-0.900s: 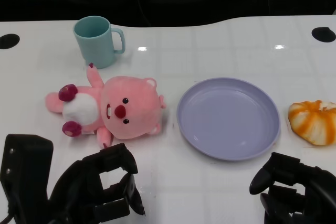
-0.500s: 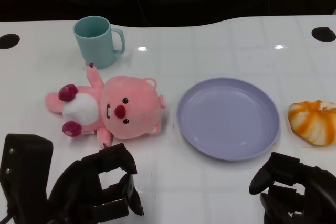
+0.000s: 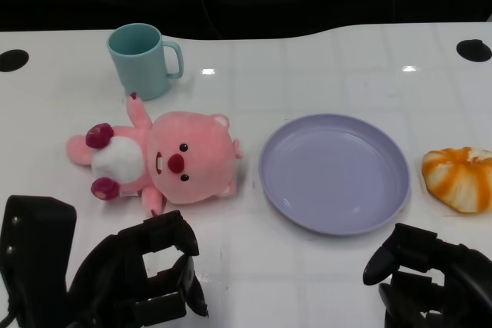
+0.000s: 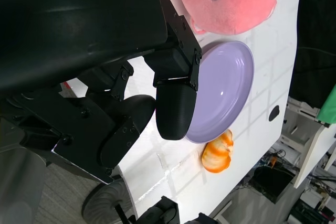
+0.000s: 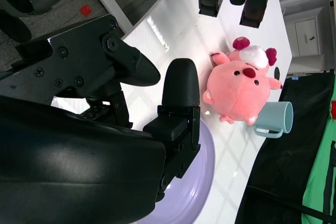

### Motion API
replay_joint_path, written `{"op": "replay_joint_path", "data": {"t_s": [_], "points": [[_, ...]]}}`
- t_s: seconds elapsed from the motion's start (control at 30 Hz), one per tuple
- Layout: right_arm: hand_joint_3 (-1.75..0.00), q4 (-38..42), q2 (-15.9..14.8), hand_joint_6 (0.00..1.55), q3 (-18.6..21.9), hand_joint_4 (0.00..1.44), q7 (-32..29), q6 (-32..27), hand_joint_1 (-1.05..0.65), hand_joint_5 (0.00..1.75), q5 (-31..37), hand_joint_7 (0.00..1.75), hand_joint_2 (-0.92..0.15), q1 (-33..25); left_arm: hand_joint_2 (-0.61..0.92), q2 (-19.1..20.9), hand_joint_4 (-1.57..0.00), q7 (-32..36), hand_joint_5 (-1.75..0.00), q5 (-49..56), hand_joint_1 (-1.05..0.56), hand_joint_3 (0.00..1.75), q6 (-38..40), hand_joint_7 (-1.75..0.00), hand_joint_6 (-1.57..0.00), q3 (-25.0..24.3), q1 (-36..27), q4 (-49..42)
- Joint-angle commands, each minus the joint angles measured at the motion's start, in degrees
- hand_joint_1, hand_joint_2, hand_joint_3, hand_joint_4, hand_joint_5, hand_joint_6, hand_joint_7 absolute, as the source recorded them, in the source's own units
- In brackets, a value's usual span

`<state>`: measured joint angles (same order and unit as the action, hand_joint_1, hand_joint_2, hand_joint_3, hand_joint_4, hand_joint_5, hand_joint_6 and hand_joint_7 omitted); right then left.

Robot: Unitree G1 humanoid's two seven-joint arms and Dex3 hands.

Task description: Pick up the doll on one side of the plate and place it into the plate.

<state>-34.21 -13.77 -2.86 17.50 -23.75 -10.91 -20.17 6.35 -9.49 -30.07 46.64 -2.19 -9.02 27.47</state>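
Counter (image 3: 323, 59): I am looking down on a white glossy counter that is carrying everything; both of my hands are hanging at its near edge.

Plate (image 3: 334, 172): The lavender plate is sitting a little toward the right of the counter's middle, shallow, with nothing lying in it.

Doll (image 3: 161, 159): The pink plush doll is lying on its back just beside the plate, on the side toward the counter's left edge, not touching the rim, its white belly and dark paws pointing left. I am judging it light and soft; it should be squashing under the fingers rather than slipping, so I am planning to close around the round head or the middle of the body, not a thin limb.

Left hand (image 3: 142, 282): It is hovering near the counter's near edge, just short of the doll, fingers closed and holding nothing. I am counting on this hand for the pick, being the closer one.

Right hand (image 3: 430, 282): It is waiting by the near right corner, fingers curled loosely, grasping nothing.

Cup (image 3: 142, 59): A teal mug is standing upright behind the doll, toward the far edge.

Bun (image 3: 460, 178): An orange-striped toy is resting at the right edge, apart from the plate.
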Motion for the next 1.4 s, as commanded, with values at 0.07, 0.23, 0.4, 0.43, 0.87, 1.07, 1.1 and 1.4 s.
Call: {"op": "replay_joint_path", "data": {"t_s": [0.07,0.23,0.4,0.43,0.87,1.07,1.1,1.4], "points": [[-1.01,-0.07,-0.43,0.45,-0.06,0.64,0.22,0.78,-0.14,1.75,-0.16,1.53,-0.65,0.27,0.50,0.94,-0.80,-1.24,-1.75,-0.39,-0.09,1.41,-1.12,-1.67,-0.71,-0.94,0.15,-0.24],[-1.01,-0.18,-0.45,0.45,-0.31,0.65,0.11,0.89,-0.13,1.75,0.05,1.52,-0.65,0.29,0.56,0.70,-0.76,-1.33,-1.62,-0.72,-0.12,1.26,-1.02,-1.42,-0.73,-1.58,0.12,0.13],[-1.01,-0.46,-0.31,0.46,-0.82,0.65,-0.29,0.54,-0.14,1.75,0.19,1.52,-0.65,0.34,0.44,0.09,-0.73,-2.02,-1.48,-2.58,-0.25,1.16,-1.96,-1.24,-0.72,-2.92,-0.12,0.19],[-1.01,-0.27,-0.22,0.46,-0.94,0.65,-0.24,0.82,-0.14,1.75,0.13,1.52,-0.65,0.40,0.45,0.11,-0.72,-2.45,-1.48,-2.77,-0.27,1.12,-2.89,-1.21,-0.72,-3.30,-0.05,-0.01],[-1.02,0.85,0.43,0.46,-1.74,0.66,-0.53,0.95,-0.12,1.75,0.09,1.52,-0.64,1.42,0.84,4.22,-0.49,-2.27,-1.15,2.67,-0.36,0.39,-11.20,-0.59,-0.57,-6.38,5.02,0.95],[-1.02,0.17,0.19,0.46,-1.82,0.65,-1.04,0.63,-0.12,1.75,0.27,1.52,-0.64,1.01,0.92,11.56,-0.44,-5.72,-0.98,11.59,-0.48,0.20,-19.30,-0.48,-0.50,-4.27,7.31,-0.92],[-1.02,0.15,0.16,0.45,-1.81,0.65,-1.02,0.73,-0.12,1.75,0.24,1.52,-0.64,0.92,0.92,12.79,-0.43,-6.13,-0.96,13.34,-0.48,0.19,-20.40,-0.47,-0.50,-3.78,7.95,-1.42],[-1.02,0.34,-0.08,0.45,-1.51,0.64,-0.48,1.39,-0.12,1.75,0.00,1.52,-0.64,0.56,0.92,20.50,-0.28,-7.18,-0.79,27.73,-0.58,0.10,-28.48,-0.28,-0.40,-0.09,12.50,-5.16]]}}
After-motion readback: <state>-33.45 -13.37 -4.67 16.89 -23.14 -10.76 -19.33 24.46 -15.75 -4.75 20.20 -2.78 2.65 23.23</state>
